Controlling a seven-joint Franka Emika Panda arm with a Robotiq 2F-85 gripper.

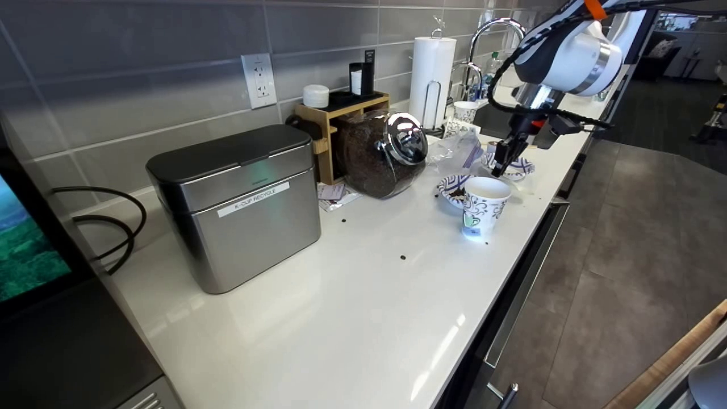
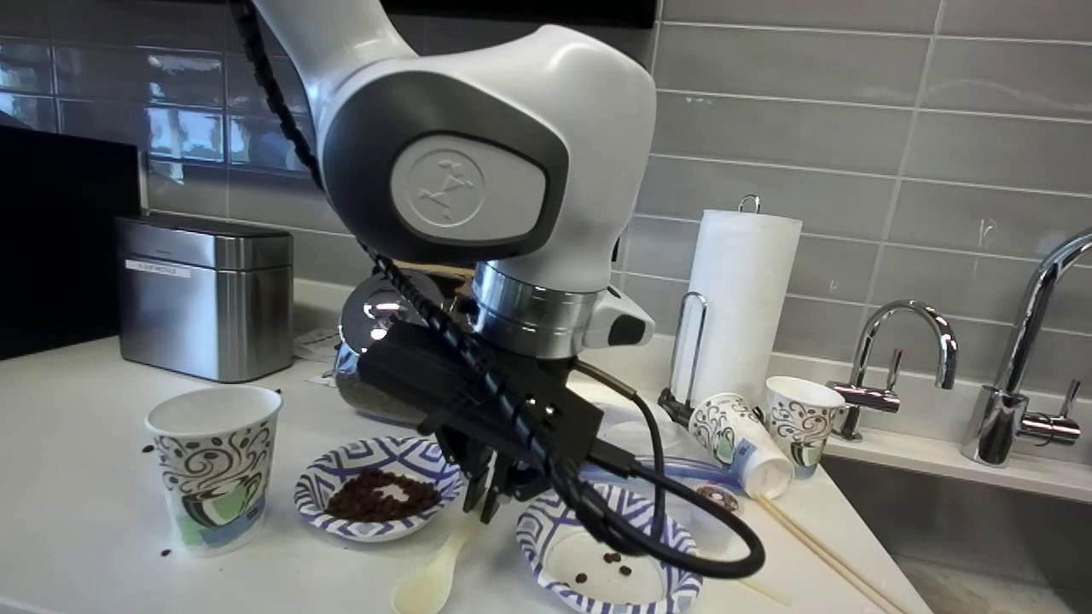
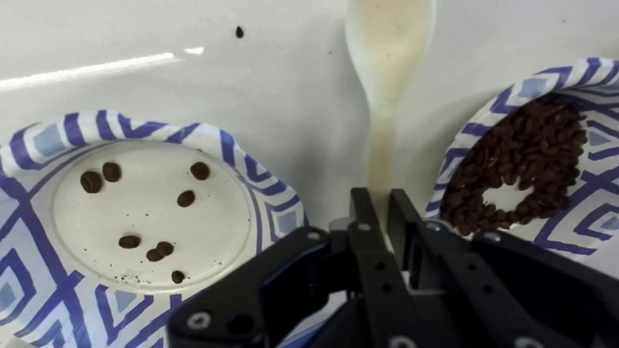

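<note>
Two fingers [image 3: 359,212] nearly closed | black gripper [image 3: 381,208] pinches cream plastic spoon [image 3: 390,63] by handle | oval bowl toward glossy white worktop's [image 2: 77,477] front edge

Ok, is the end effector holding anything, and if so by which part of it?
Yes: the end effector grips the spoon by its handle, away from the scoop end.

A glossy white countertop [image 1: 318,329] carries a steel bin [image 1: 261,227], two patterned bowls [image 3: 145,193] and paper cups [image 2: 217,473].
</note>
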